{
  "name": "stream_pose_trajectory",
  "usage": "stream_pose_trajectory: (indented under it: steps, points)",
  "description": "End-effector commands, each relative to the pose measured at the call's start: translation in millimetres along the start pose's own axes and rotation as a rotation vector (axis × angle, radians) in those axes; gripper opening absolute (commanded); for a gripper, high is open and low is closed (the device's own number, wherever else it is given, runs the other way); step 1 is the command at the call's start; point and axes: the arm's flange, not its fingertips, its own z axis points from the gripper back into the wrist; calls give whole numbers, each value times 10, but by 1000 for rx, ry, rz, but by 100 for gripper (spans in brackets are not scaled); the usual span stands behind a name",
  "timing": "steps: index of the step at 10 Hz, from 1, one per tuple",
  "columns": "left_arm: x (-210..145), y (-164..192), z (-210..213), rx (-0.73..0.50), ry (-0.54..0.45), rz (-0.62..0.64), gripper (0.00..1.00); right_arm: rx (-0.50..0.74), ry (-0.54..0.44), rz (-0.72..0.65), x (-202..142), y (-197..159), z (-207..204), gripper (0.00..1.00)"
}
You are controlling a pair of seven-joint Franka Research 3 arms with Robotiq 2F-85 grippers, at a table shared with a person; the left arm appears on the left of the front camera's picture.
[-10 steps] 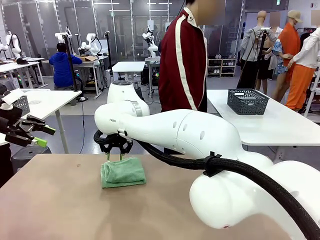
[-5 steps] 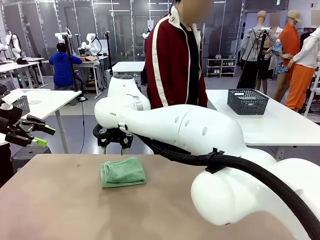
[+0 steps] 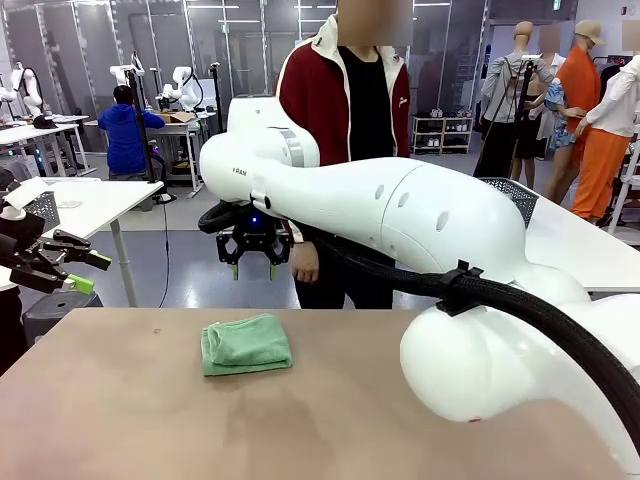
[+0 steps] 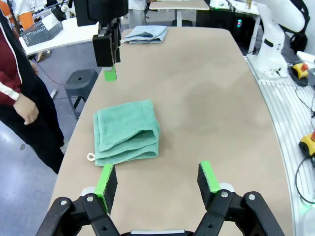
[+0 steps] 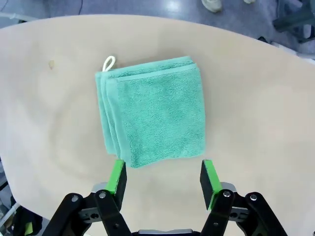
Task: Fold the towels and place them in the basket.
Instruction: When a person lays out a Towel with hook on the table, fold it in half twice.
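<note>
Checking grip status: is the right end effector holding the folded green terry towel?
No, the right end effector hovers open above the folded green terry towel, apart from it.

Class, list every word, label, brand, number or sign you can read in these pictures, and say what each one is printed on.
Small dark lettering on the right arm's white wrist link, front view: too small to read for certain.
Green towel, its white loop tag: no print visible.
Signs and labels in the room behind: too small or blurred to read.
</note>
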Motion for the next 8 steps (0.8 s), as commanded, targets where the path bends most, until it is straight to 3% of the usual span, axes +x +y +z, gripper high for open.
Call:
stream_pose_trajectory:
  steps: [1,3,4,8]
  points:
    - [12,-43,5,-3,3,-4,84,4,-34,-45,-1267,-876,-387,75]
    - [12,-43,5,-3,3,-4,84,-18,-52,-22,-1297,-908,-408,75]
    - [12,-43,5,-3,3,-4,84,-4,3,-16,54,-78,-57,75]
    - [12,-43,5,-3,3,-4,84,-4,3,-16,54,-78,-57,75]
